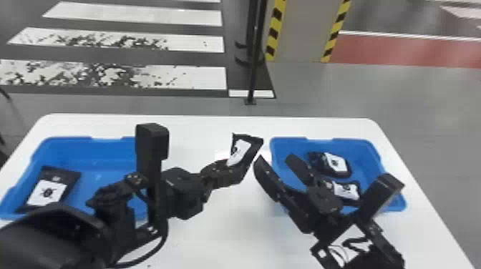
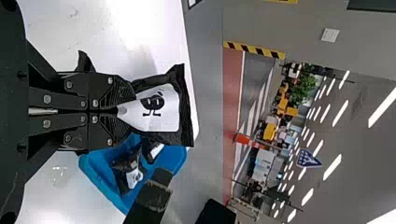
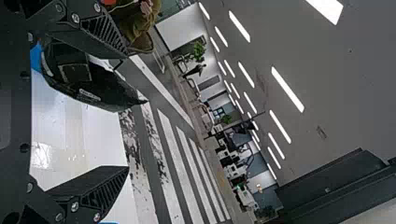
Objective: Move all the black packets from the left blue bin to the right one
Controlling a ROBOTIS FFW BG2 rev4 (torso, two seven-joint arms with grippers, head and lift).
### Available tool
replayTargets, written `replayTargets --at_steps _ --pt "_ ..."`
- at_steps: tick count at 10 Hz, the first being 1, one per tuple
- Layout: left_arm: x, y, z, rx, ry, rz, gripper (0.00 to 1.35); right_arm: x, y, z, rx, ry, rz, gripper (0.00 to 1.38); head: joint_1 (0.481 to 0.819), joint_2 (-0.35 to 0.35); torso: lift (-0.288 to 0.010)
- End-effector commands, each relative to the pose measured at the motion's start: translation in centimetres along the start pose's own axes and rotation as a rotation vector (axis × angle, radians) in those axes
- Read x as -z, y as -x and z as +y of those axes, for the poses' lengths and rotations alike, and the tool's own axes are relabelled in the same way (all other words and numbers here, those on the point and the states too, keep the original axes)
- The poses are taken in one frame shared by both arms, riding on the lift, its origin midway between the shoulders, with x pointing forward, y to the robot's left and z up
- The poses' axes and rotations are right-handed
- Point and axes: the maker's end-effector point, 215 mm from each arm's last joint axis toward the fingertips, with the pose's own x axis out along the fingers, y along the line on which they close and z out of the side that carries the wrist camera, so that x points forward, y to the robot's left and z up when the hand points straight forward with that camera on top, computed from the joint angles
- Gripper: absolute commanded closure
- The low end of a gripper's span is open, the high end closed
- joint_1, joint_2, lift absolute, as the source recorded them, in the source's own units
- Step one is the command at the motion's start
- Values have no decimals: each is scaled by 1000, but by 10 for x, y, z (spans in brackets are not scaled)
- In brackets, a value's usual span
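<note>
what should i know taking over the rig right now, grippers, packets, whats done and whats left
Left gripper: shut on a black packet, held up between the bins.
Right gripper: open, beside that packet, not gripping it.
Done: two packets lie in the right bin.
Left to do: get the held packet into the right bin, then move the one visible in the left bin. The left arm hides part of that bin, so check there for more.
</note>
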Motion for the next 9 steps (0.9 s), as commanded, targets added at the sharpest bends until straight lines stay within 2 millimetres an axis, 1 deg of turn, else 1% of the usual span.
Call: replayTargets --at_steps 1,2,3,4,5,6,8,9 --pt "2 -5 -20 47 14 0 1213 -2 -9 5 -20 -6 -4 191 695 -127 -140" --pt "5 -8 -31 74 26 4 1213 2 -12 3 -22 -11 2 191 695 -140 -140" --pt "7 -10 -39 89 30 7 1211 14 -21 3 -34 -71 27 209 695 -149 -140" --pt "5 -12 -45 103 28 5 1211 18 -27 1 -39 -114 33 504 695 -153 -140" --pt "5 -12 -46 106 30 4 1211 17 -28 0 -40 -119 34 1016 695 -155 -140" --pt "6 -12 -44 103 34 4 1213 10 -28 -1 -38 -109 14 1259 695 -157 -140" --pt "5 -12 -46 108 39 1 1211 4 -28 -1 -38 -98 -3 1280 695 -161 -140" --pt "4 -11 -48 116 60 -4 1157 5 -27 -1 -37 -97 -1 1280 695 -162 -140"
